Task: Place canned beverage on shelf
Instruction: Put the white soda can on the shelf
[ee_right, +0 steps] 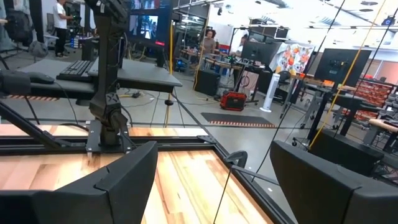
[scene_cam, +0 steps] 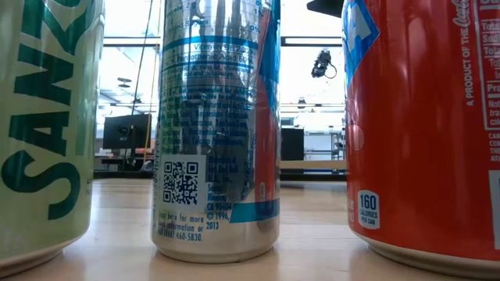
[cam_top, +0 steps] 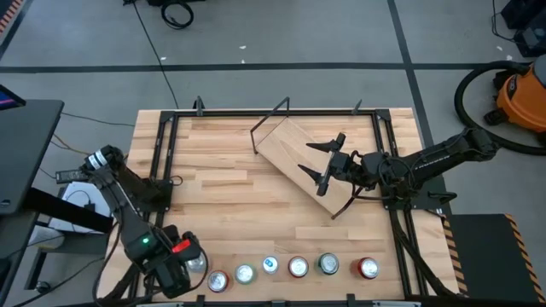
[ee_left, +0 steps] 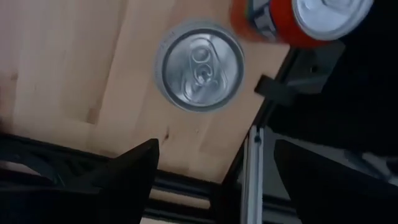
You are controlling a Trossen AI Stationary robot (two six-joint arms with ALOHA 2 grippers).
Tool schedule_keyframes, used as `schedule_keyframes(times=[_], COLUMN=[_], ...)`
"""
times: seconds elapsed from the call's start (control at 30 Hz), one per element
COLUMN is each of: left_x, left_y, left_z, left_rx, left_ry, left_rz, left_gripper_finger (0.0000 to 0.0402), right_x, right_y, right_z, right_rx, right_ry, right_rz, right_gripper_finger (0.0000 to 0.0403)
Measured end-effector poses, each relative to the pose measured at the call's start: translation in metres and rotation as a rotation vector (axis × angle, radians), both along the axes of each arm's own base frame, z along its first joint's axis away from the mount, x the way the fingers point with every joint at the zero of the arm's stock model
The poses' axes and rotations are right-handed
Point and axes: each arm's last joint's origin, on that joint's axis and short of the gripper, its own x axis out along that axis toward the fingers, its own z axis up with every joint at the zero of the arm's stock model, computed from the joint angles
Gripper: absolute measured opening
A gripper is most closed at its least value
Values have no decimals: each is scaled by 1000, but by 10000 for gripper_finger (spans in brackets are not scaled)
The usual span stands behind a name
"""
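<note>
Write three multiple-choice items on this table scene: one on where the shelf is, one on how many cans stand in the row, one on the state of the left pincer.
1. Where is the shelf?
A. In the middle of the table, lying askew under the right pincer
B. At the near edge among the cans
C. On the floor beside the table

2. How many cans stand in the row along the near edge?
A. Three
B. Seven
C. Nine

3. What is the state of the left pincer?
A. Shut on a can
B. Open, holding nothing
C. Shut on the shelf

Answers: 1 A, the high view shows the board aslant at mid-table; 2 B, seven tops count there; 3 B, the left wrist view shows spread fingers with a silver can beyond them.
</note>
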Motion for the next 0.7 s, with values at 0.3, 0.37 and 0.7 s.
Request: schedule_keyframes(times=[0.3,0.37,0.7], left_x=[-7,-6,-3], left_y=[-20,-19,-22], left_z=[-25,-28,-34], left_rx=[97,127,161], left_ry=[71,91,61], left_rz=[-17,-14,-11], left_gripper_finger=[330,330,330], right_x=[0,0,0], right_y=[1,1,1], right_z=[0,0,0], right_rx=[-1,-2,-2], right_ry=[0,0,0], right_rz=[18,23,24], right_gripper_finger=[323,323,323])
